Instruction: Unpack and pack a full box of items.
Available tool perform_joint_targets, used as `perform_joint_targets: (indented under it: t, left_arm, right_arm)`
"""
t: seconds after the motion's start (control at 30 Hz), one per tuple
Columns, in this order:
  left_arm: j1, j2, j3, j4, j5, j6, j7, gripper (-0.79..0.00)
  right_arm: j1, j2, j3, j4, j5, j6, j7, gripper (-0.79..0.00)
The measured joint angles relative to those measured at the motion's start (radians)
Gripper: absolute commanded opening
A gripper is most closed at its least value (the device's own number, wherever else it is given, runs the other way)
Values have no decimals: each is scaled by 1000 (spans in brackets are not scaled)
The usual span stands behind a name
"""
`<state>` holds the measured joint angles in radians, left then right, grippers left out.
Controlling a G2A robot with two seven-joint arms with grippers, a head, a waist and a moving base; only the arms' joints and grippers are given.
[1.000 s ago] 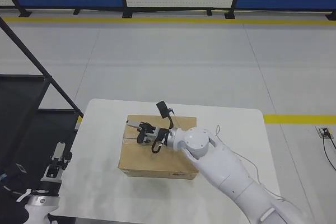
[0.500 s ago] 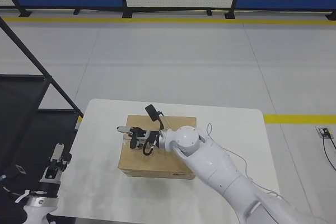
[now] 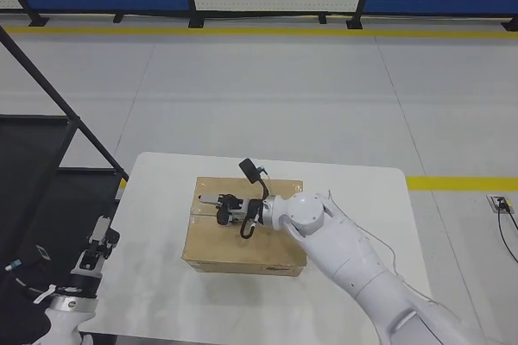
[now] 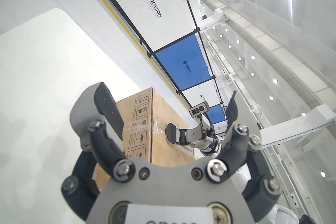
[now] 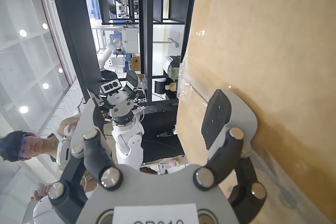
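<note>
One brown cardboard box (image 3: 214, 247) is sitting closed near the middle of one white rounded table (image 3: 155, 259). Its flat top is facing up and its long axis is running from 9 o'clock to 3 o'clock in the top view. A strip of clear tape (image 5: 188, 88) is sealing the centre seam along that same line.

Two grippers are at work. The right gripper (image 3: 214, 203) is lying over the box top toward the 10 o'clock corner, fingers spread wide and gripping nothing. One black pad (image 5: 215, 118) is resting right by the seam, though actual contact is hard to confirm. The left gripper (image 4: 168, 101) is hanging off the table's 8 o'clock edge, well apart from the box, fingers spread wide and empty.
</note>
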<state>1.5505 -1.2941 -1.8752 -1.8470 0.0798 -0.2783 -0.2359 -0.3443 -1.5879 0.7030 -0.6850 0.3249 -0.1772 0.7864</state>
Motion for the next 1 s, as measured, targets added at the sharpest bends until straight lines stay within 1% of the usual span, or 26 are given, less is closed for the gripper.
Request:
perform_joint_targets:
  t: [0.2, 0.33, 0.53, 0.73, 1.0]
  left_arm:
    - [-10, 2, 18, -2, 16, 12, 1, 0]
    - [-17, 3, 29, -5, 27, 20, 0, 0]
    - [-28, 5, 47, -9, 42, 30, 2, 0]
    - [-32, 7, 57, -12, 52, 38, 6, 0]
    - [-43, 9, 76, -17, 73, 58, 8, 0]
  right_arm:
    - [-75, 60, 79, -135, -86, 50, 5, 0]
    - [-141, 102, 145, -252, -150, 104, 7, 0]
    - [-230, 151, 240, -404, -238, 189, 3, 0]
    - [-296, 186, 327, -494, -294, 247, 2, 0]
    - [-364, 219, 409, -556, -328, 260, 37, 0]
